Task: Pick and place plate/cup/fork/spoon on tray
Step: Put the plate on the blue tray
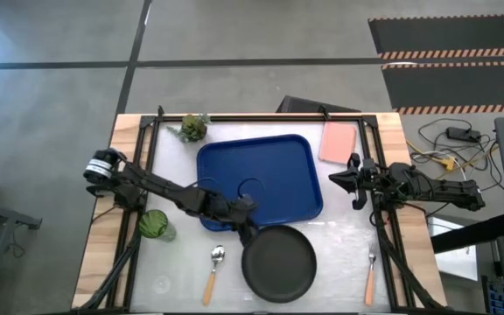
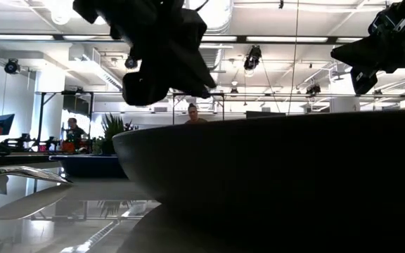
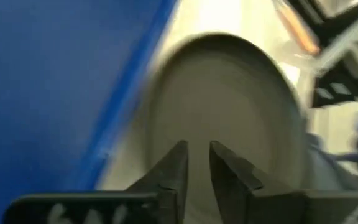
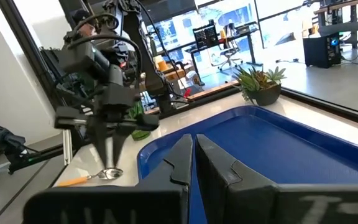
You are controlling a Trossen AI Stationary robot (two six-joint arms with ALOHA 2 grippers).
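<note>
- Left gripper (image 1: 250, 229): over the far-left rim of the plate (image 1: 278, 264), by the tray's near edge. In the left wrist view its fingers (image 3: 176, 167) stand a narrow slit apart with nothing between them; the plate lies just beyond the tips.
- Right gripper (image 1: 334, 178): waits off the tray's right edge, pointing left toward it. In the right wrist view its fingers (image 4: 182, 157) are pressed together and hold nothing.
- Plate: round, dark, on the table near the front, just in front of the tray's near right corner. It fills most of the low view (image 2: 280, 169).
- Tray (image 1: 278, 162): blue, at the table's middle, toward the far side. Nothing lies in it.
- Spoon (image 1: 214, 271): on the table left of the plate, bowl toward the far side, handle toward the near edge.
- Fork (image 1: 370, 278): on the table right of the plate, well apart from it, tines toward the far side.
- Cup (image 1: 154, 224): green, upright, on the table left of the tray's near left corner, beside the left arm.
- Plant (image 1: 193, 127): small, leafy, at the far edge, left of the tray's far left corner.
- Pink rectangle (image 1: 338, 142): flat, at the far right, just beyond the tray's far right corner.
- People: two show in the room behind the table in the low view, far off.
</note>
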